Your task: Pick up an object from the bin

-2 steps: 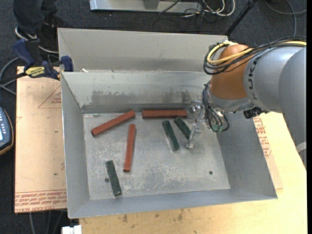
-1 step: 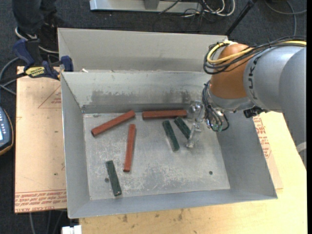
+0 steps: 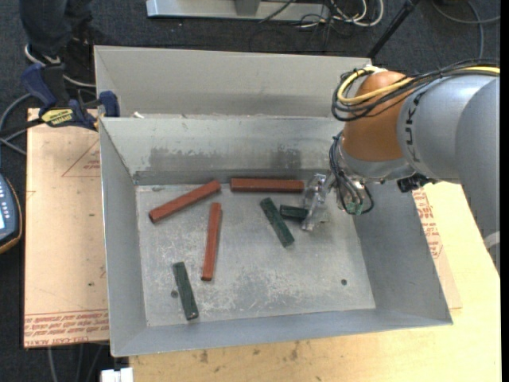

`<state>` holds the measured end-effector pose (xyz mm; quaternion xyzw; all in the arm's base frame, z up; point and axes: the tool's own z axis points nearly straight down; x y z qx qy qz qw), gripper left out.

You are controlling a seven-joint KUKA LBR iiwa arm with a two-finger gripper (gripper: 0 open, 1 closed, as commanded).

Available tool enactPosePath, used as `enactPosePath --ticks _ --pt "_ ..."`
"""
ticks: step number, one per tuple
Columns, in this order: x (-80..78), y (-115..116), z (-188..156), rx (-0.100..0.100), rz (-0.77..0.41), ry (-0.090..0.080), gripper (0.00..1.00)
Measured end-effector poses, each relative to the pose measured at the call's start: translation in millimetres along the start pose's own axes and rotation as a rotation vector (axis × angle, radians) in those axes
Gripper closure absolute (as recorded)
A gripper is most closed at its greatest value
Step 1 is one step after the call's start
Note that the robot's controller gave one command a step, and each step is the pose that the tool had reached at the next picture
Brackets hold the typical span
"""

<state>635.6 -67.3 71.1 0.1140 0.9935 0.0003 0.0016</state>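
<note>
1. Arm [image 3: 449,130]: enters from the view's right, above the bin's right wall. Orange cover [image 3: 375,130] sits on the wrist; yellow cables [image 3: 358,86] loop over its top.

2. Gripper [image 3: 313,205]: low in the bin [image 3: 238,142], right of centre, approx. level with the floor's back half. Open/closed state: cannot tell from this view.

3. Nearest item: short dark green block [image 3: 292,212], lying flat, long axis approx. left-right. Its right end reaches the gripper tip. Whether it is clamped: cannot tell.

4. Adjacent item: long dark green bar [image 3: 277,222], lying diagonal, upper end to the left, lower end to the right. It runs just beside the short block's left end; contact between them cannot be confirmed.

5. Other items, all flat on the floor, no heap:
- red-brown bar A [image 3: 267,185], along the back wall, left-right, its right end near the gripper.
- red-brown bar B [image 3: 184,201], tilted, left of bar A, apart from it.
- red-brown bar C [image 3: 211,241], approx. front-back, centre-left.
- dark green bar D [image 3: 185,290], front-left, well apart from the gripper.
</note>
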Motion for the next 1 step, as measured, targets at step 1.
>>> enactPosePath --ticks 1 --pt "-3.2 0.9 -109.5 -0.001 -0.002 -0.009 1.00"
